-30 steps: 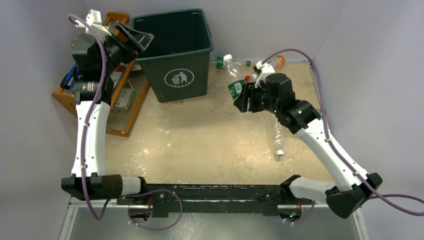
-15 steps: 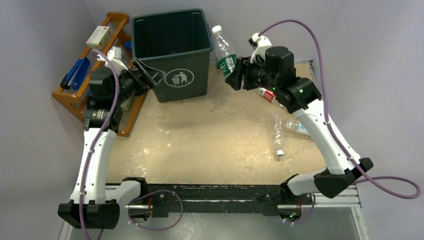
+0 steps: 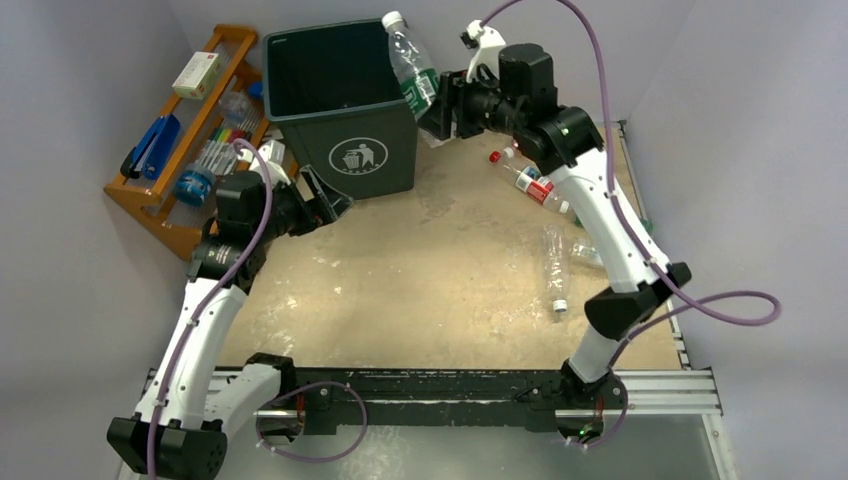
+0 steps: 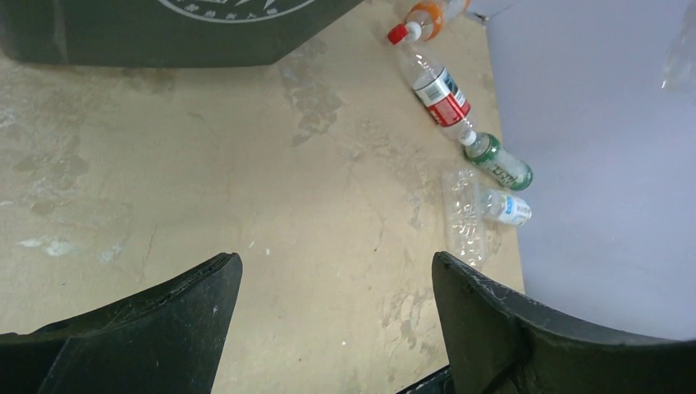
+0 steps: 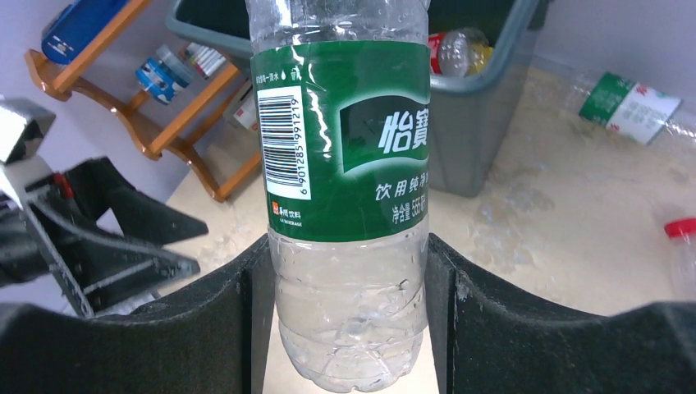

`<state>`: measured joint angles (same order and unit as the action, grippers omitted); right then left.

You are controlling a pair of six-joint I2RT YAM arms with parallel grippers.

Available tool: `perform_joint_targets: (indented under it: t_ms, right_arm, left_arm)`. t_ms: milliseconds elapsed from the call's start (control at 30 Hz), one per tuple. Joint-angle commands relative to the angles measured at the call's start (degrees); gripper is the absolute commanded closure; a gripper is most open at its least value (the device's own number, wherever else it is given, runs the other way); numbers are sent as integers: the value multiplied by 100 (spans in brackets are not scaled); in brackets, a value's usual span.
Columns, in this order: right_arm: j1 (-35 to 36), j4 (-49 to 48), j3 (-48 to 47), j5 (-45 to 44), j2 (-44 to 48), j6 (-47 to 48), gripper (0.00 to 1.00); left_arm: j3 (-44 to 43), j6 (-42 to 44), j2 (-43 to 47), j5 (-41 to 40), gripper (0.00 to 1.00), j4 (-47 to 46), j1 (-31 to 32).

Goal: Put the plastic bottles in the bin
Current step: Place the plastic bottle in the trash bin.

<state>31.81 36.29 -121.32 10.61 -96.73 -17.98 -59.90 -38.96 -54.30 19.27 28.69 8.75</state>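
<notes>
We see bare tabletop (image 3: 420, 270) before the bin (image 3: 345, 150). Our right gripper (image 3: 438, 105) clamps a green-labelled bottle (image 3: 408, 60) by its lower half; our left gripper (image 4: 335, 263) gapes empty.

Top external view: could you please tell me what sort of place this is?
Probably a robotics lab cell: two rail-mounted robot arms, a walled-in scuffed table, a green waste bin and scattered bottles.

Scuffed table (image 3: 420, 270) bearing bin (image 3: 385, 150), loose bottles (image 3: 553, 262)
</notes>
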Motion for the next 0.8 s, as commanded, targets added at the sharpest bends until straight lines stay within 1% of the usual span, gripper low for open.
perform_joint_targets:
  t_ms: [0,133,233,367,533,667,767]
  right_arm:
    - [20,-27,-935,378,-476,208,47]
    - [18,-17,-1606,446,-1027,305,47]
    - [17,-211,-1933,519,-1342,307,47]
    - [14,-780,-1962,648,-1577,194,47]
    - [1,-1521,-1957,697,-1730,32,47]
    - [-19,-2139,-1905,740,-1818,-91,47]
    - [-30,-2576,-1857,732,-1902,-200,47]
  left_arm:
    - [245,328,344,9,14,152,75]
    - [632,249,633,16,14,192,149]
    - [920,178,886,26,13,253,203]
    - [1299,52,1316,90,13,366,231]
    - [1569,4,1772,41,13,740,232]
    - [1682,-152,2116,1,12,895,232]
    - [1650,-144,2203,-32,12,1050,232]
